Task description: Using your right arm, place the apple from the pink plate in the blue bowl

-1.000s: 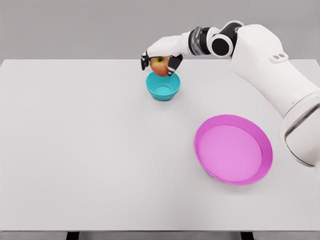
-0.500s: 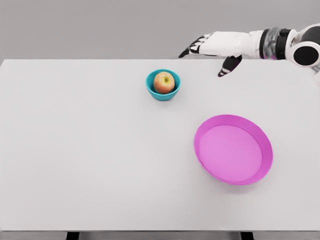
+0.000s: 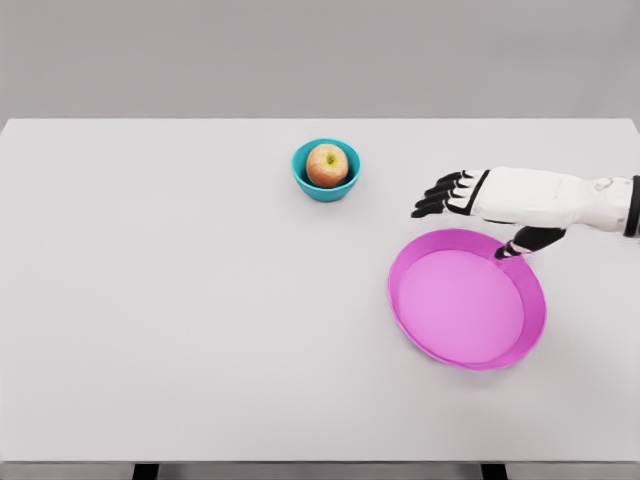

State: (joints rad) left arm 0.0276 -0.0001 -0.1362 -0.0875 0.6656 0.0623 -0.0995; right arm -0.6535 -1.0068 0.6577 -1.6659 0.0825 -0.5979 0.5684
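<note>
A red-and-yellow apple sits inside the small blue bowl near the back middle of the white table. The pink plate lies bare at the right front. My right hand reaches in from the right edge and hovers flat over the plate's far rim, fingers spread toward the left, thumb hanging down, holding nothing. It is well to the right of the bowl. The left arm does not show.
The white table spans the whole view, its front edge at the bottom and a grey wall behind it. Only the bowl and plate stand on it.
The right hand released the apple into the bowl, opened, pulled away to the right, then dropped down to above the plate's far rim.
</note>
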